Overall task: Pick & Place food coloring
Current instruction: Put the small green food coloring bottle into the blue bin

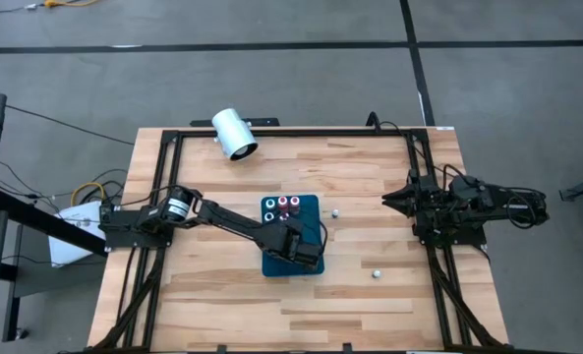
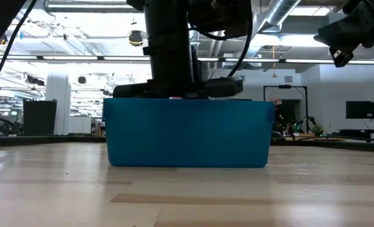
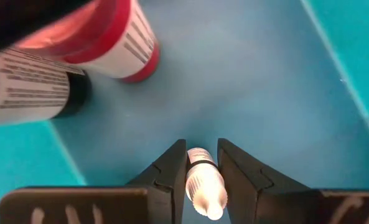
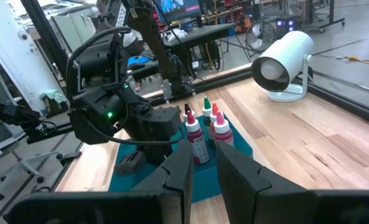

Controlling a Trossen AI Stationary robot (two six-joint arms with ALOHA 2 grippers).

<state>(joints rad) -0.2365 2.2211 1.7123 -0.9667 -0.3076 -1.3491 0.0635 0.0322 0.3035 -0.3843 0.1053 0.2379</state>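
Note:
The blue tray [image 1: 311,210] sits mid-table, and several food coloring bottles [image 1: 282,205] stand upright at its far end; the right wrist view shows their red and green tops [image 4: 204,124]. My left gripper [image 1: 301,248] reaches down into the tray's near half and is shut on one small pale bottle [image 3: 204,183]. In the low view the tray wall [image 2: 187,133] hides that gripper. A red-capped bottle [image 3: 125,43] and a dark-labelled one [image 3: 32,90] stand close by. My right gripper [image 1: 387,202] waits narrowly open at the table's right side. My left gripper pinches the small pale bottle's body [image 3: 200,173] between its two fingers [image 3: 172,168], coming from above and pointing down into the tray. The bottle stands upright in the hold, its white tip [image 3: 213,210] toward the wrist. Whether its base rests on the tray floor cannot be told.
A large white cylinder [image 1: 234,134] lies near the table's far edge. Two tiny white pieces lie on the bare wood to the right of the tray [image 1: 336,211] and toward the near edge [image 1: 377,273]. Black frame rails [image 1: 424,167] run along the table's sides.

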